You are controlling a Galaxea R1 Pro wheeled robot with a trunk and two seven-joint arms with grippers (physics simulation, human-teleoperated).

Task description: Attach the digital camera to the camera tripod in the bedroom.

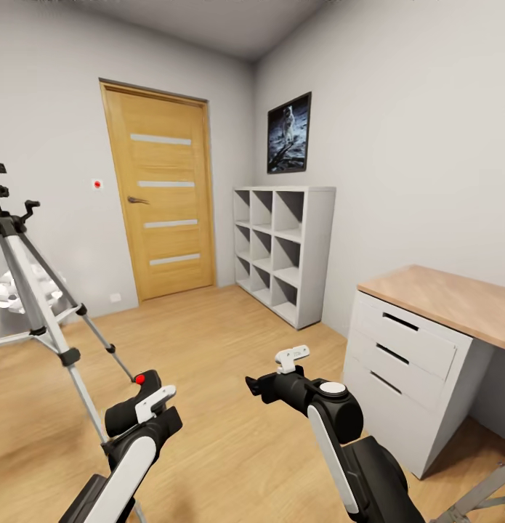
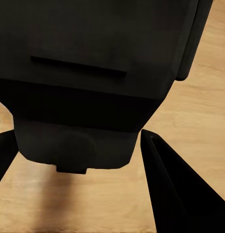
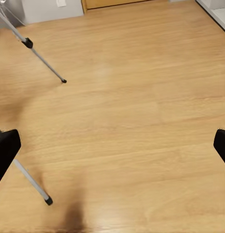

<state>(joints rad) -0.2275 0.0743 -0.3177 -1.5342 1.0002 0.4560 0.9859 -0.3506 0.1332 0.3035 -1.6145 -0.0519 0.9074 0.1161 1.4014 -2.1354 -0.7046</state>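
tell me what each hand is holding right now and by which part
The left hand holds the digital camera by its sides, a finger on each flank. The right hand is open over the floor, holding nothing.

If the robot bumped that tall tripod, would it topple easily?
Possibly. The camera tripod is tall on thin silver legs, so it looks top-heavy and probably light. Its legs spread wide on the wood floor, which should steady it, though the small feet might slide.

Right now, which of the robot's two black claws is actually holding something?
The left gripper: it clamps the small black digital camera with its red button. The right gripper hangs open over bare wooden floor.
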